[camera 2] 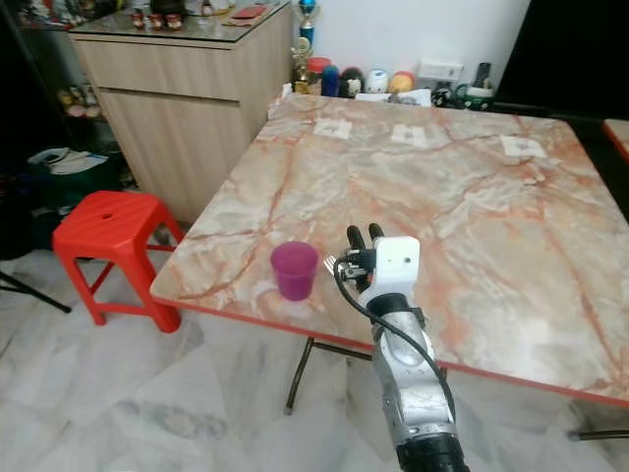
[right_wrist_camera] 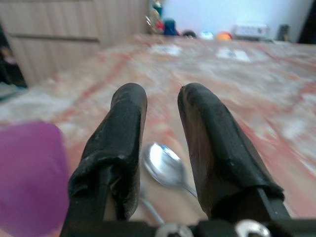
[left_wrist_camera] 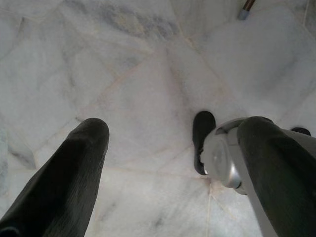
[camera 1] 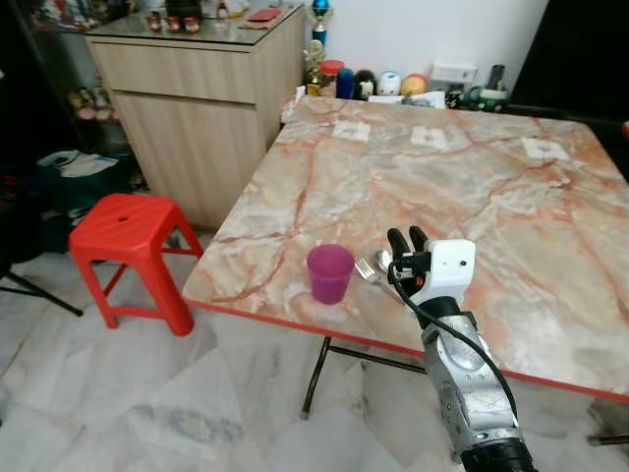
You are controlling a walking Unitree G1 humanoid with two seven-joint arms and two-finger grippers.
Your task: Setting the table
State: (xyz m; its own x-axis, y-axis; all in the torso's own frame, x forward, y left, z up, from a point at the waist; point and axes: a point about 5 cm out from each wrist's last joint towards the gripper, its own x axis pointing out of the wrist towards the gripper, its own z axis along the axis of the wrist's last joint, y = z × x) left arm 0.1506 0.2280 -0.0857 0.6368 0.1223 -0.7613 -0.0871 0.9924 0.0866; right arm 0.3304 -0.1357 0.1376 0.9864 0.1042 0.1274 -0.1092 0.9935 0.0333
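Two pieces of cutlery, a fork [camera 1: 365, 268] and a spoon [right_wrist_camera: 165, 166], lie on the bench [camera 1: 511, 206] directly under the right end effector [camera 1: 408, 239], close to the bench's near red edge. In the right wrist view the spoon's shiny oval bowl sits between the two black fingers [right_wrist_camera: 118, 138] and just beyond them, its thin handle running back beneath the fingers; whether the fingers touch the metal cannot be told. Those fingers stand slightly apart with a narrow gap between them, gripping nothing. They are long, matte and rounded at the tips, mounted on a white housing atop the silver arm, with a black cable looping down the wrist.

Just beside the cutlery, on the robot's left, a purple plastic cup [camera 1: 329, 272] stands upright, smooth-walled and tapering toward its base, apart from the end effector. The bench top is glossy marble-patterned stone, cream with orange-red veins, and three pale square coasters [camera 1: 351, 130] lie in a row near its far edge.

The left end effector [left_wrist_camera: 168, 163] hangs over the white marble floor [left_wrist_camera: 123, 74], its two dark fingers spread wide and empty. A red plastic stool [camera 1: 128, 236] with a square moulded seat stands on the floor left of the bench, before a light wood-grain cabinet [camera 1: 197, 108] with a glass top.
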